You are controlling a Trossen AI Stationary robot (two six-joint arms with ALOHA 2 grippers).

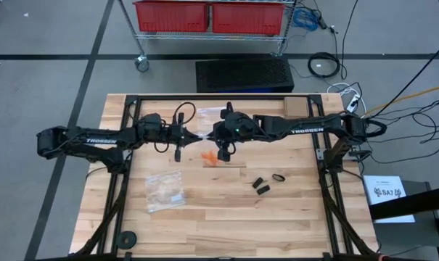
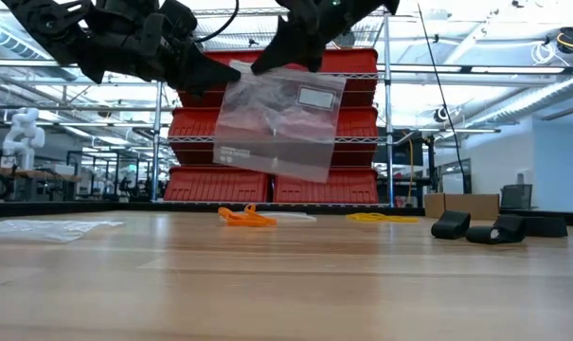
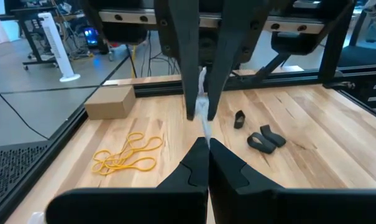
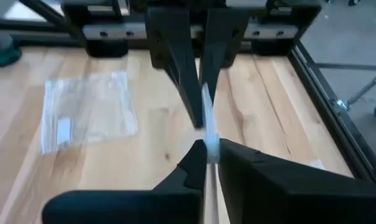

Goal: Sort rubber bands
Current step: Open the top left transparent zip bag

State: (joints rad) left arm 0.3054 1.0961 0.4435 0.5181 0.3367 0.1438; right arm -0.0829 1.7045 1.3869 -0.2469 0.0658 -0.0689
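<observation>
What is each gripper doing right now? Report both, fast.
Left gripper: jaws shut on the clear zip bag, held up above the table.
Right gripper: jaws shut on the same bag, close beside the left gripper.

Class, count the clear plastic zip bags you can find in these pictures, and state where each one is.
3. One bag hangs in the air, pinched between the left gripper and right gripper. Another bag lies flat on the table, nearer the left arm, and a third lies flat at the back middle. More may be hidden under the arms.
</observation>
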